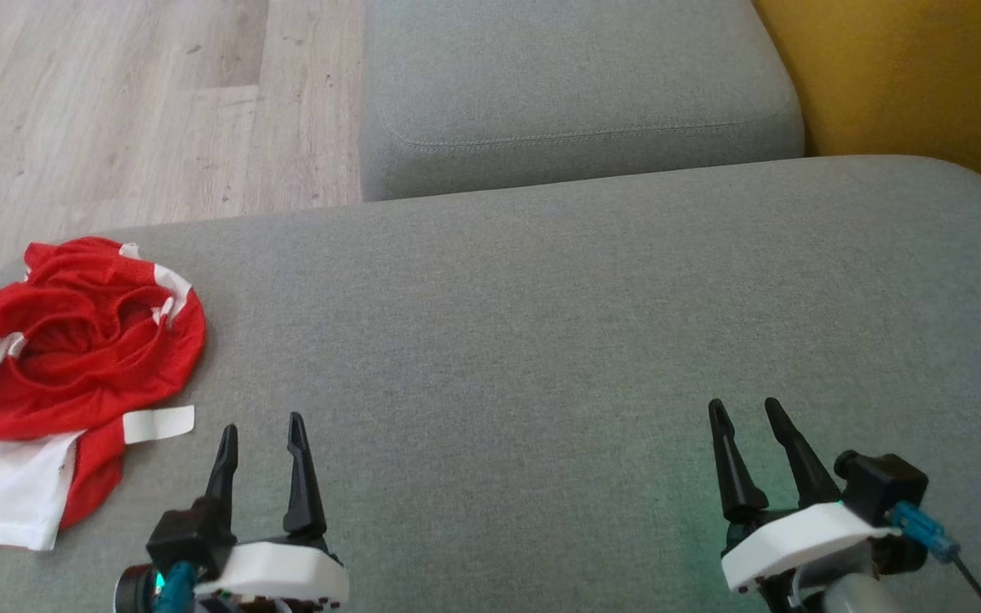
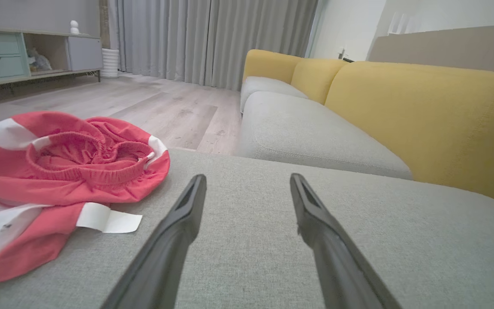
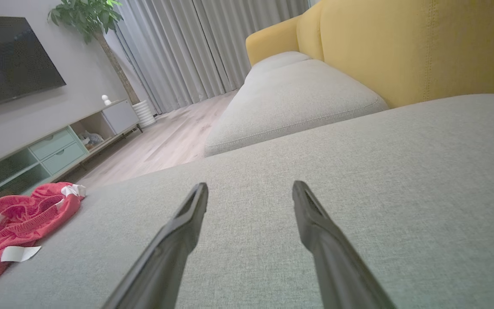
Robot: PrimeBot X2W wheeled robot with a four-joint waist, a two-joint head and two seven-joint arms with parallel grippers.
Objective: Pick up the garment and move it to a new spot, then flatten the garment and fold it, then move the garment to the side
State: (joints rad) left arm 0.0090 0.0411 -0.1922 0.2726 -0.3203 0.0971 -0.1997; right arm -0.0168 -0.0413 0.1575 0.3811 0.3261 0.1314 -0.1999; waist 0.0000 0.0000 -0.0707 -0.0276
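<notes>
Spread and empty at left gripper (image 1: 262,424) and right gripper (image 1: 742,402). Might pinch one garment (image 1: 73,358) layer, dragging it off the sofa (image 1: 542,340).

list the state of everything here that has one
garment: crumpled, not folded, lying on the grey cushion
left gripper: open, empty, beside the garment, not touching it
right gripper: open, empty
curtains: drawn shut
tv: screen dark

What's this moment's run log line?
stage: pre-pick | garment: crumpled, untouched | left hand: open, near garment | right hand: open, empty
</notes>
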